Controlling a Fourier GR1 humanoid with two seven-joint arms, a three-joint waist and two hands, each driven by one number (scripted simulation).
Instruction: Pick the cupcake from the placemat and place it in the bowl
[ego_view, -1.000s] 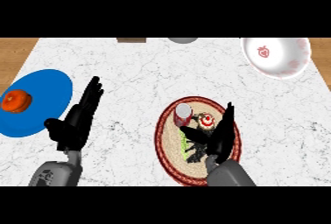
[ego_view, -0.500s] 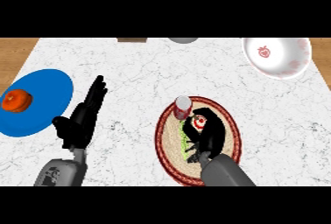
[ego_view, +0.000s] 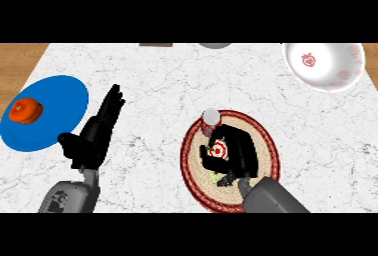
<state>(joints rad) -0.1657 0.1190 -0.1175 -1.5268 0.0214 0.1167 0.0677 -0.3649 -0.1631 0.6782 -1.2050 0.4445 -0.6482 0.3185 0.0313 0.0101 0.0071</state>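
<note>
Head view, looking steeply down on the white marble counter (ego_view: 162, 85); the cupcake (ego_view: 212, 117) is on the round woven placemat (ego_view: 270, 150), near the mat's middle, red-and-white on top; so it's not in the bowl yet. The white bowl (ego_view: 332, 75) is off at the far right corner, well apart from the mat, with a little red strawberry-looking mark (ego_view: 308, 60) inside it.

The right hand (ego_view: 236, 150) is down over the middle of the placemat, its fingers over the cupcake; honestly can't tell whether it touches it, and can't make out whether that hand is spread or curled, it's just a black lump from up here. There's the cupcake's red-and-white top (ego_view: 218, 149) showing at the hand's left side and a bit of green (ego_view: 218, 177) near the wrist; no idea what the green is. Its grey forearm (ego_view: 269, 197) comes in from the bottom edge.

The left hand (ego_view: 92, 140) is over bare counter between the blue plate (ego_view: 52, 95) and the placemat; fingers straight and together, pointing away, thumb out to the left, holding nothing. The plate is near the left edge with an orange-red round thing (ego_view: 27, 111) on it. At the far edge there's a grey thing (ego_view: 214, 45) and a brown thing (ego_view: 155, 44), both cut off.
</note>
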